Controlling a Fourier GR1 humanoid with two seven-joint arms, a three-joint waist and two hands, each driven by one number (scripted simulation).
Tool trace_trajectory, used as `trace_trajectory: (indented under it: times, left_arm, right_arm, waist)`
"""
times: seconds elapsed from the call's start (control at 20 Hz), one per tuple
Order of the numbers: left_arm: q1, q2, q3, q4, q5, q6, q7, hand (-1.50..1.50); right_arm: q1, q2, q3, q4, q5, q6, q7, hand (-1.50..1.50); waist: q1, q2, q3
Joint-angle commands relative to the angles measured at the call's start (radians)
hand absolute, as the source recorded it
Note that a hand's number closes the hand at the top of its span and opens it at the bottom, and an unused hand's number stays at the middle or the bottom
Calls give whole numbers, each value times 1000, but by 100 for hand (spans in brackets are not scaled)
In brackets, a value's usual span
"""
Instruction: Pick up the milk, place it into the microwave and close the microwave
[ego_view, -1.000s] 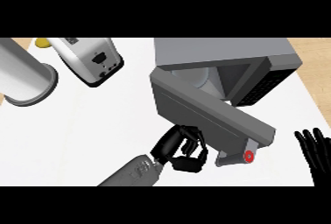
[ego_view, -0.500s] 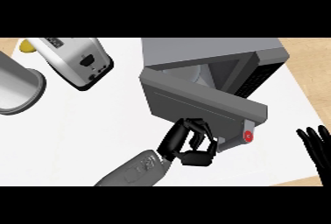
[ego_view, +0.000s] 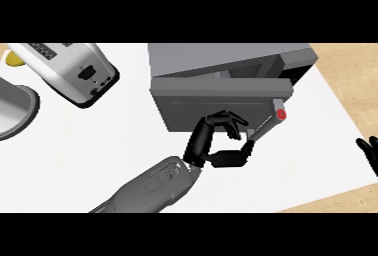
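Observation:
The grey microwave (ego_view: 221, 56) stands at the top centre, and its door (ego_view: 214, 100) is swung most of the way across the opening. A dark gap remains at the right side, near the red button (ego_view: 280, 114). My left hand (ego_view: 214, 142) is against the door's outer face. Its fingers (ego_view: 225, 120) are bent at the tips and touch the door; the thumb (ego_view: 238, 157) juts out to the right and holds nothing. No milk shows in the head view. My right hand (ego_view: 367, 152) rests at the right edge with its fingers up.
A silver toaster (ego_view: 70, 70) lies at the upper left with a yellow object (ego_view: 11, 59) behind it. A large grey round vessel (ego_view: 15, 112) sits at the left edge. The white counter (ego_view: 96, 150) ends in a wooden strip on the right.
The microwave door has swung from wide open toward the opening, with my left hand following against it. The right hand has stayed at the right edge.

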Motion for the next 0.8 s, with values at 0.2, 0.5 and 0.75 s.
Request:
trace_trajectory:
  times: [0.2,0.5,0.75]
  left_arm:
    - [-103,0,32,84,101,88,33,-150]
    - [-144,0,93,75,192,137,-9,-150]
    - [-140,0,82,75,243,152,-35,-150]
  right_arm:
    - [-123,-133,-146,-72,149,-68,-7,150]
    - [-174,-186,-183,-56,187,-81,-5,150]
    - [-218,-201,-190,-44,195,-93,-4,150]
  waist:
    - [-43,11,-2]
    - [-42,27,-1]
    - [-45,38,0]
